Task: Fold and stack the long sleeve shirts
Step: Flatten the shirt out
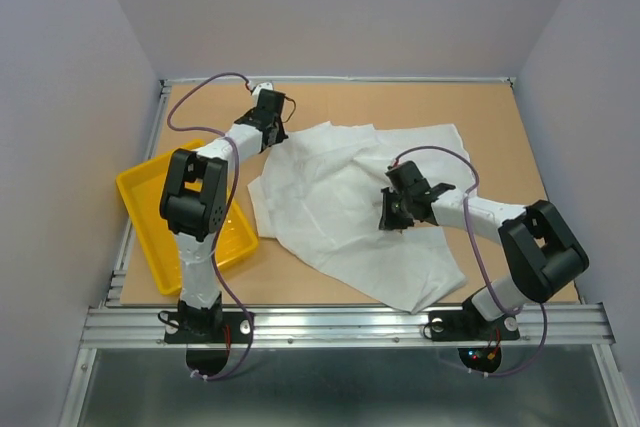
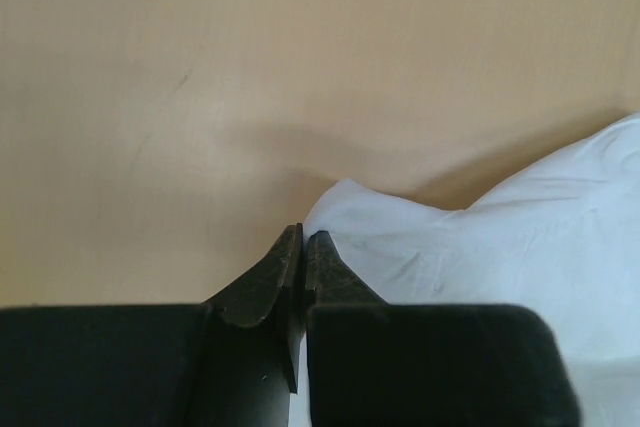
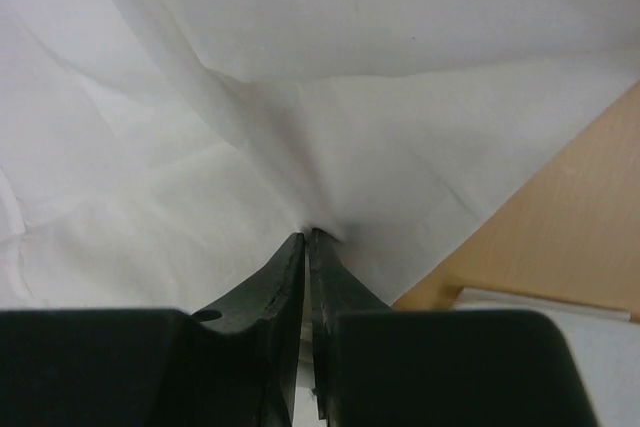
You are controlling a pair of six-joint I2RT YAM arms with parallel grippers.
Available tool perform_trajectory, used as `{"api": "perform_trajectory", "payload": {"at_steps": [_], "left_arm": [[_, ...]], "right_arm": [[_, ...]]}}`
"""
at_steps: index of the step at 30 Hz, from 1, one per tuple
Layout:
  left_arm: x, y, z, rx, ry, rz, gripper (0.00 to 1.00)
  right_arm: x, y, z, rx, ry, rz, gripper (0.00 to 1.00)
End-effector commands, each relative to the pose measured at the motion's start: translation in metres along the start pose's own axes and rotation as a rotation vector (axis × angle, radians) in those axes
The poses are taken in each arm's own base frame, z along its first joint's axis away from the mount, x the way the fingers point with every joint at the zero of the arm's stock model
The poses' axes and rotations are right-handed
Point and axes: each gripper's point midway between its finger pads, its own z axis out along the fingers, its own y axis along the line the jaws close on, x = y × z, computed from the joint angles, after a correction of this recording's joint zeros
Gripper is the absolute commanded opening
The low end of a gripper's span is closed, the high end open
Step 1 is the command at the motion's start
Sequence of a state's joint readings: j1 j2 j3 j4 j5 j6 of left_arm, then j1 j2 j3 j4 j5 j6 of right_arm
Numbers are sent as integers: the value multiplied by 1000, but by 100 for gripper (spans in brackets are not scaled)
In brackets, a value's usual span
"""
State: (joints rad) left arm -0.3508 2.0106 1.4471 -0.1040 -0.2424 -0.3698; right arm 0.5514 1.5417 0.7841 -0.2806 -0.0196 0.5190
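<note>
**Overhead and wrist views, ordered from the near edge.** A ribbed aluminium rail (image 1: 350,322) runs along the near edge and carries the bases of both arms. Beyond it lies the flat brown fibreboard table (image 1: 520,147).

At the near left, a shallow rectangular yellow plastic tray (image 1: 145,212) sits skewed on the table. It is partly hidden by the left arm, and one corner hangs past the table's left edge.

The white thin-fabric long sleeve shirt (image 1: 330,217) lies crumpled and unfolded across the middle of the table. It is just beside the tray and not in it, and its near hem comes close to the rail.

The right gripper (image 1: 388,215) rests on the right half of the shirt. In the right wrist view, the right gripper (image 3: 305,239) has its black fingers pressed together on a pucker of cloth. Creases in the shirt (image 3: 300,97) fan out from the tips, and bare table (image 3: 580,217) shows at the right.

Farther back, the left gripper (image 1: 272,140) meets the shirt's far-left corner. In the left wrist view, the left gripper (image 2: 303,239) is closed, with its fingers all but touching. A pointed corner of the shirt (image 2: 520,237) reaches the tips, and a white sliver shows between the fingers. Bare table (image 2: 200,97) fills the rest of that view.

Plain pale grey walls (image 1: 350,7) enclose the table on three sides.
</note>
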Motion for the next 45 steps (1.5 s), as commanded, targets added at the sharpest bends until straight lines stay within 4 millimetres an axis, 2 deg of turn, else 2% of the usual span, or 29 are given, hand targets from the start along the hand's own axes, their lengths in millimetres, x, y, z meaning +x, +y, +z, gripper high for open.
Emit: {"api": "perform_trajectory", "payload": {"at_steps": [1, 5, 12, 13, 14, 16, 18, 19, 20, 21, 22, 24, 25, 26, 27, 31, 32, 33, 34, 35, 36, 37, 38, 40, 41, 42, 43, 44, 45], "left_arm": [[-94, -11, -49, 45, -242, -147, 0], [-113, -4, -69, 48, -308, -232, 0], [-128, 14, -104, 49, -418, -369, 0], [-147, 13, -124, 92, -498, -402, 0], [-128, 20, -118, 82, -486, -397, 0], [-122, 21, -115, 98, -505, -398, 0], [-110, 21, -101, 74, -445, -370, 0], [-105, 19, -93, 64, -412, -345, 5], [-93, 15, -80, 56, -348, -314, 9], [-90, 12, -76, 61, -326, -300, 14], [-83, 9, -70, 68, -296, -277, 30], [-81, 7, -72, 84, -289, -258, 59], [-81, 7, -74, 89, -289, -253, 80], [-85, 8, -84, 97, -303, -249, 87], [-81, 11, -88, 95, -298, -245, 92], [-69, 0, -125, 139, -300, -173, 97], [-60, -18, -145, 172, -299, -133, 97], [-44, -25, -149, 187, -280, -94, 97], [-21, -50, -165, 248, -260, -20, 97], [-6, -63, -171, 285, -240, 25, 97], [10, -78, -178, 334, -220, 89, 97], [28, -92, -184, 387, -188, 137, 97], [61, -116, -193, 453, -143, 219, 97], [91, -137, -197, 504, -131, 348, 97], [109, -148, -200, 524, -122, 413, 97], [132, -166, -213, 568, -117, 490, 97], [142, -175, -218, 586, -117, 535, 97], [157, -182, -214, 584, -104, 592, 97], [160, -194, -220, 609, -112, 610, 97]], "right_arm": [[72, -24, -19, 70, 250, 45, 12], [86, -21, -39, 48, 299, 73, 12], [108, -18, -66, 9, 374, 87, 12], [111, -16, -69, -6, 386, 88, 13], [113, -14, -71, -17, 386, 86, 13], [105, -7, -76, -54, 358, 73, 18], [91, -3, -78, -60, 312, 58, 21], [83, 0, -79, -62, 287, 45, 24], [64, 3, -81, -49, 231, 36, 30], [51, 5, -82, -39, 193, 30, 31], [30, 8, -84, -18, 130, 21, 33], [9, 13, -86, -8, 75, 10, 33], [-1, 14, -86, 2, 49, -2, 33], [-13, 8, -85, 50, 4, -9, 34], [-26, 7, -83, 78, -26, -14, 34], [-58, -18, -82, 186, -98, 15, 35], [-66, -33, -83, 228, -122, 45, 36], [-70, -41, -84, 250, -135, 60, 42], [-75, -57, -85, 280, -152, 82, 49], [-77, -66, -87, 294, -160, 101, 50], [-77, -76, -86, 310, -162, 124, 55], [-83, -93, -91, 331, -183, 170, 58], [-86, -102, -94, 341, -197, 201, 64], [-91, -126, -100, 354, -224, 286, 75], [-93, -133, -101, 355, -232, 316, 76], [-93, -139, -101, 354, -235, 344, 79], [-97, -145, -102, 342, -249, 371, 80], [-99, -153, -102, 324, -249, 424, 80], [-97, -157, -99, 314, -239, 452, 80]]}}
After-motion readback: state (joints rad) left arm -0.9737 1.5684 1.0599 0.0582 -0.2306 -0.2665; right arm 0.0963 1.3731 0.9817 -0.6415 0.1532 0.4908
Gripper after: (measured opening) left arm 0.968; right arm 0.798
